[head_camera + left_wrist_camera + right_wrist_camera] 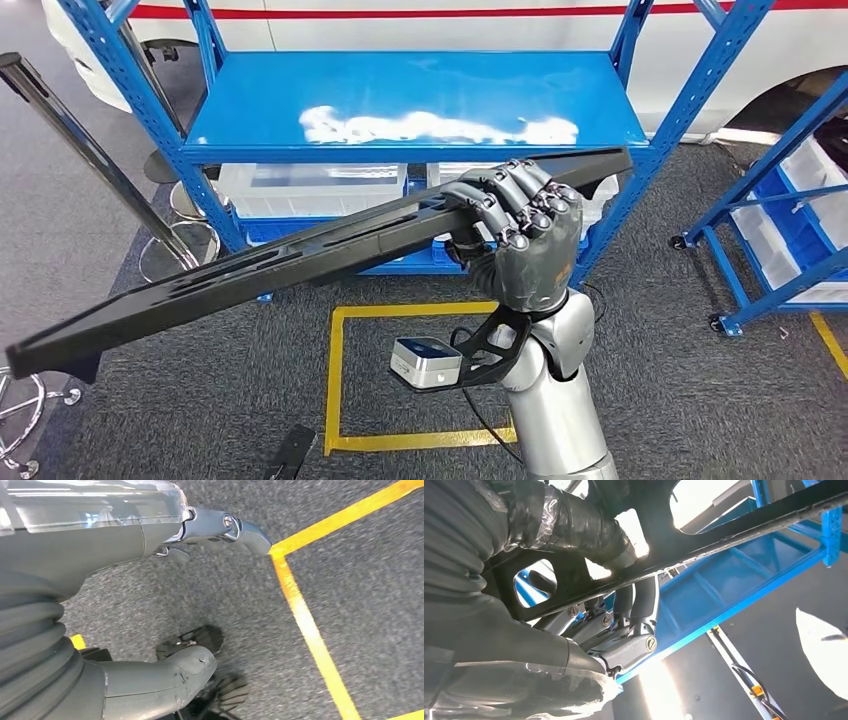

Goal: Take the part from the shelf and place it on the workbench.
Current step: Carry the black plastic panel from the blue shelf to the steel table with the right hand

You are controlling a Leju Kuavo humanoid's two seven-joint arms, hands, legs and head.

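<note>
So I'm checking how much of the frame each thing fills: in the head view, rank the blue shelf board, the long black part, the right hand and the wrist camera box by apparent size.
1. Blue shelf board
2. Long black part, though it is nearer the camera, so its real size against the board is unsure
3. Right hand
4. Wrist camera box

A grey carpeted floor [690, 330] carries a rectangle of yellow tape [334, 380]. Behind it stands a blue metal shelf rack [415, 100], its glossy top board reflecting light, with clear plastic bins [310, 188] on the level beneath. A second blue rack on castors [775, 235] stands at the right. A white vehicle body with a red stripe [480, 12] runs along the back, and a dark slanted pole [90, 150] stands at the left.
</note>
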